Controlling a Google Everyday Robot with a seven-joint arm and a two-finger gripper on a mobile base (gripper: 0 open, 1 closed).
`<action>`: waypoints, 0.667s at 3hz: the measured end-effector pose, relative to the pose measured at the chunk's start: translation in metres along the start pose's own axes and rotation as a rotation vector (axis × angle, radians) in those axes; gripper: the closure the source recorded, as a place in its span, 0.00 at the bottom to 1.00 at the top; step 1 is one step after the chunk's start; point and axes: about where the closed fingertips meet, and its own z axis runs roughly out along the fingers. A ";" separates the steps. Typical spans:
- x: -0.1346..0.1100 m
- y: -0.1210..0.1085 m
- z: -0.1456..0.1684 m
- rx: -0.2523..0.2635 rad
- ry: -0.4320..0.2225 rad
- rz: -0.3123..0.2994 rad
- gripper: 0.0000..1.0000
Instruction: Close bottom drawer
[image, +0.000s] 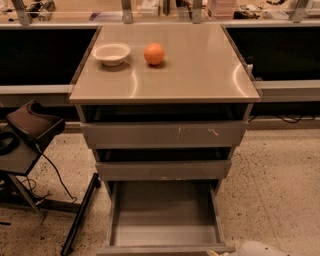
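Observation:
The bottom drawer (165, 222) is pulled far out of the grey cabinet, showing its shallow empty tray. Its plain front strip (165, 248) lies at the bottom edge of the camera view. Above it are the middle drawer front (162, 170) and the wide top drawer front (165, 134) with white scratch marks. A white rounded part of my arm (257, 248) shows at the bottom right edge. My gripper (216, 253) is just at the drawer's front right corner and is mostly cut off by the frame.
A white bowl (111, 53) and an orange (154, 53) sit on the cabinet top (200, 75). A dark stand with a cable (30, 130) and a black bar (80, 215) are left of the drawer. Speckled floor (280, 185) lies to the right.

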 end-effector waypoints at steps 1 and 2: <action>0.018 -0.003 0.025 -0.050 -0.010 0.050 0.00; 0.019 -0.004 0.028 -0.056 -0.014 0.056 0.00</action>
